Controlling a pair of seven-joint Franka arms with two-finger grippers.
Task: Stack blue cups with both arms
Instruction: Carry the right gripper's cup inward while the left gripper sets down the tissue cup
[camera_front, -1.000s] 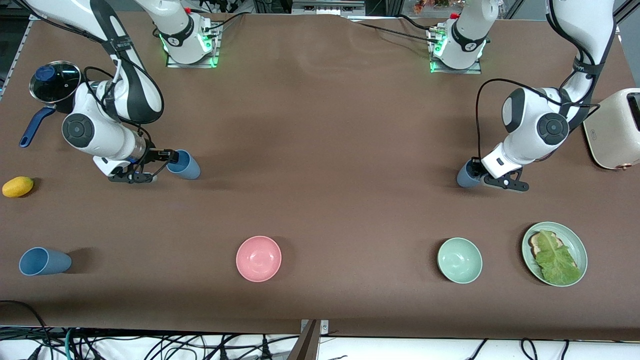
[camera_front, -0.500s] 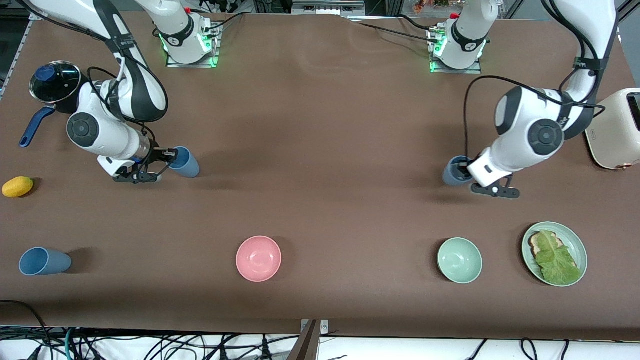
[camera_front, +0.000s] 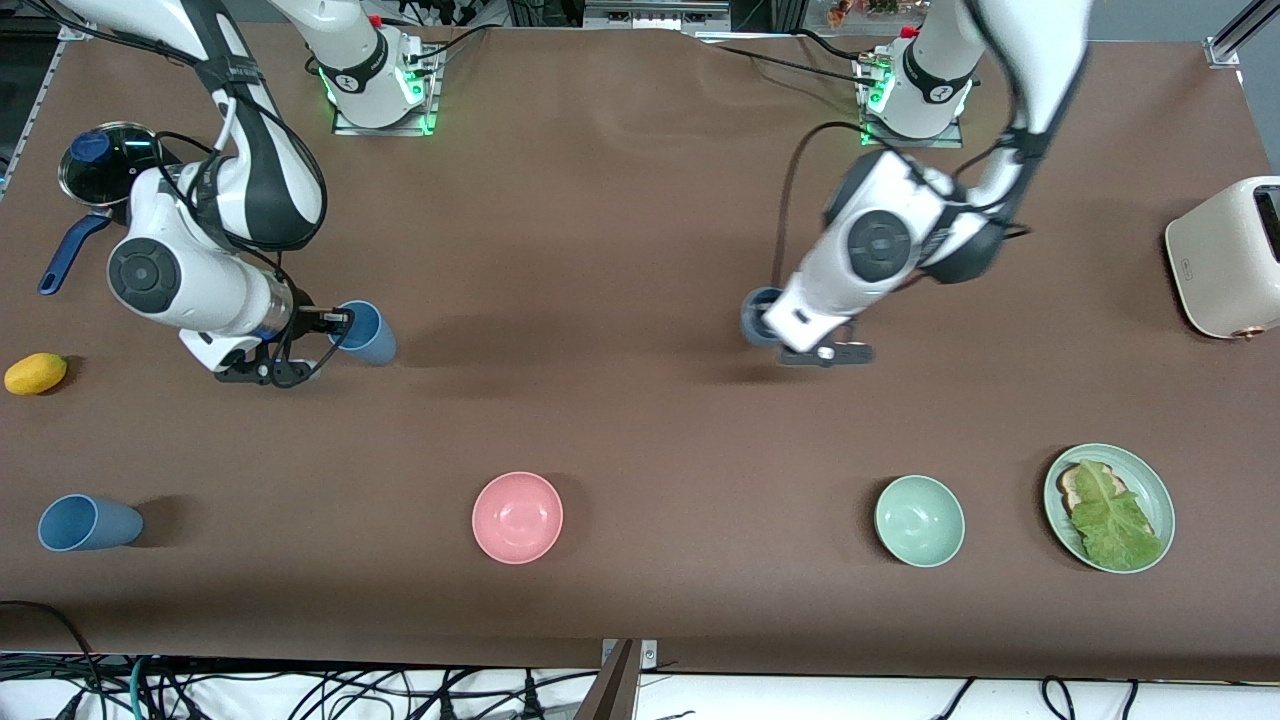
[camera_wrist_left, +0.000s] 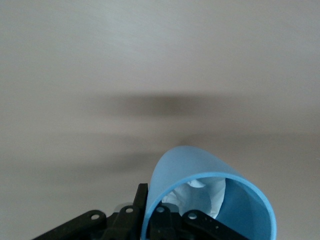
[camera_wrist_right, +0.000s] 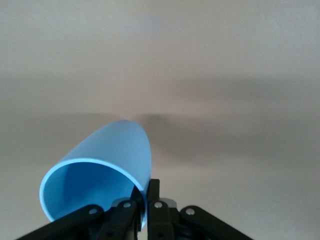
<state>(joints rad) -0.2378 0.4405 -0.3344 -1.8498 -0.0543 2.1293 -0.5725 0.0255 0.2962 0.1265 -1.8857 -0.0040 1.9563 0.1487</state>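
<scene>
My right gripper (camera_front: 335, 322) is shut on the rim of a blue cup (camera_front: 366, 333), holding it tilted well above the table toward the right arm's end. In the right wrist view the fingers pinch that cup's (camera_wrist_right: 100, 172) wall at the gripper (camera_wrist_right: 148, 202). My left gripper (camera_front: 778, 325) is shut on the rim of a darker blue cup (camera_front: 758, 315) over the bare middle of the table. The left wrist view shows this cup (camera_wrist_left: 200, 165), with something white inside, pinched at the gripper (camera_wrist_left: 150, 212). A third blue cup (camera_front: 88, 523) stands upright near the front edge at the right arm's end.
A pink bowl (camera_front: 517, 517), a mint-green bowl (camera_front: 919, 520) and a green plate with toast and lettuce (camera_front: 1108, 507) stand along the front. A toaster (camera_front: 1225, 257) is at the left arm's end. A lidded pot (camera_front: 108, 165) and a yellow fruit (camera_front: 35, 373) are at the right arm's end.
My left arm has carried its cup from near the toaster toward the middle of the table. My right arm has shifted only slightly with its cup.
</scene>
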